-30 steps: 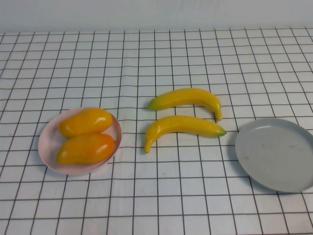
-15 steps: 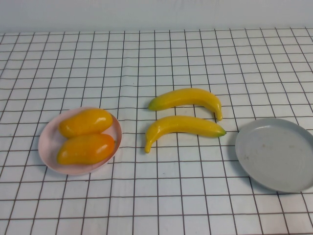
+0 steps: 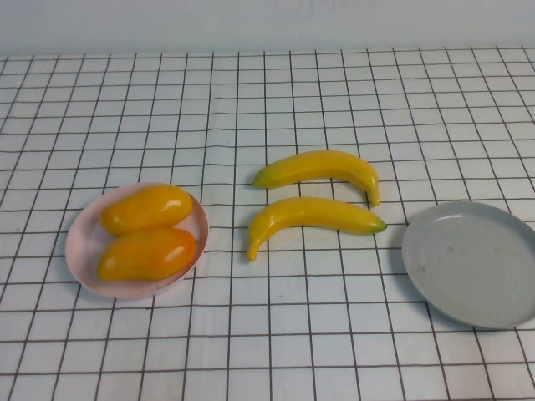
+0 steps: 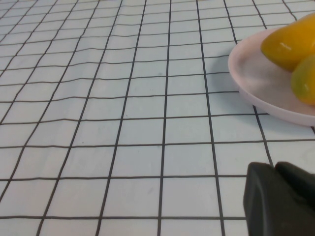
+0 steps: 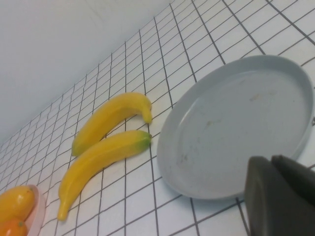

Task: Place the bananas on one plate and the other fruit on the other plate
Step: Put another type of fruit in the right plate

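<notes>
Mangoes [image 3: 147, 231] on pink plate [image 3: 84, 251]; bananas [image 3: 313, 196] beside grey-blue plate [image 3: 472, 263] — bare.

Gridded white tablecloth [image 3: 276, 92] covering the table. Directly on it: pink plate [image 3: 82, 242], two bananas [image 3: 322, 165] side by side, grey-blue plate [image 3: 472, 263].

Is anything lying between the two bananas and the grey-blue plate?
Nothing visible does. The bananas lie on bare cloth beside the grey-blue plate; the right hand, shut, sits at the plate's near edge.
</notes>
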Controlling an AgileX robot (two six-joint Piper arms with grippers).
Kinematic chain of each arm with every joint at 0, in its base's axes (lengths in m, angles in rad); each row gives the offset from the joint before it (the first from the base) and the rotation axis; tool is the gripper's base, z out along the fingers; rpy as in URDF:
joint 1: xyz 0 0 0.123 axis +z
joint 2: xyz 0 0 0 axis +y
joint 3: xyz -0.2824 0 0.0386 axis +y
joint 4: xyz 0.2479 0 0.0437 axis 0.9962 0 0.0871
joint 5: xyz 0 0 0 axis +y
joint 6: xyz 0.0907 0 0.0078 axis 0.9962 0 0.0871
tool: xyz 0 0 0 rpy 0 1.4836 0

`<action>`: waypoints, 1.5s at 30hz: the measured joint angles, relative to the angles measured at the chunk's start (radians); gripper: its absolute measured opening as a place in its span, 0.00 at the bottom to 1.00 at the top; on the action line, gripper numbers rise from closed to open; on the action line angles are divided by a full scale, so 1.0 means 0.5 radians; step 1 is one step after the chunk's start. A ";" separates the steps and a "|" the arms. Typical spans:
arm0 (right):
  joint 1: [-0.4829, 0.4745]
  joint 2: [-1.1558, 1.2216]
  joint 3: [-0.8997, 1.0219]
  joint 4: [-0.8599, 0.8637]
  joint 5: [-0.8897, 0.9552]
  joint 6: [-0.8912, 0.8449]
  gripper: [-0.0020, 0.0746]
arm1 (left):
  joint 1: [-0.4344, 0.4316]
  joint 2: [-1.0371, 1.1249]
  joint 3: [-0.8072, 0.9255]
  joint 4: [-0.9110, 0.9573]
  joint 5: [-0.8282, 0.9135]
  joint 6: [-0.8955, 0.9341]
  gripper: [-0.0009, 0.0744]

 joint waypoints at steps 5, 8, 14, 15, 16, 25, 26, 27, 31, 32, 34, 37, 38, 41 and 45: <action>0.000 0.000 0.000 0.004 0.004 -0.003 0.01 | 0.000 0.000 0.000 0.000 0.000 0.000 0.01; 0.000 0.000 0.000 0.008 0.007 -0.003 0.01 | 0.000 0.000 0.000 0.000 0.000 0.000 0.01; 0.000 0.000 0.000 0.008 0.007 -0.003 0.01 | 0.000 0.000 0.000 0.000 0.000 0.000 0.01; 0.000 0.000 0.000 -0.019 0.007 -0.011 0.01 | 0.000 0.000 0.000 0.000 0.000 0.000 0.01; 0.000 0.000 0.000 -0.087 0.004 -0.043 0.01 | 0.000 0.000 0.000 0.000 0.000 0.000 0.01; 0.000 0.000 0.000 0.604 -0.159 -0.082 0.01 | 0.000 0.000 0.000 0.000 0.000 0.008 0.01; 0.000 0.000 0.000 0.765 -0.154 -0.082 0.01 | 0.000 0.000 0.000 0.000 0.000 0.006 0.01; 0.000 0.000 0.000 0.867 -0.151 -0.099 0.01 | 0.000 0.000 0.000 0.000 0.000 0.006 0.01; 0.000 0.000 0.000 1.003 -0.175 -0.236 0.00 | 0.000 0.000 0.000 0.000 0.000 0.006 0.01; 0.000 0.000 0.000 1.017 -0.179 -0.259 0.01 | 0.000 0.000 0.000 0.000 0.000 0.006 0.01; 0.000 0.000 0.000 1.037 -0.172 -0.293 0.01 | 0.000 0.000 0.000 0.000 0.000 0.009 0.01; 0.000 0.000 0.000 1.006 -0.158 -0.392 0.01 | 0.000 0.000 0.000 0.000 0.000 0.009 0.01; 0.000 0.000 0.000 0.976 -0.145 -0.445 0.01 | 0.000 0.000 0.000 0.000 0.000 0.009 0.01; 0.000 0.054 -0.087 0.709 -0.042 -0.494 0.01 | 0.000 0.000 0.000 0.000 0.000 0.009 0.01; 0.000 0.497 -0.553 0.097 0.343 -0.486 0.01 | 0.000 0.000 0.000 0.000 0.000 0.009 0.01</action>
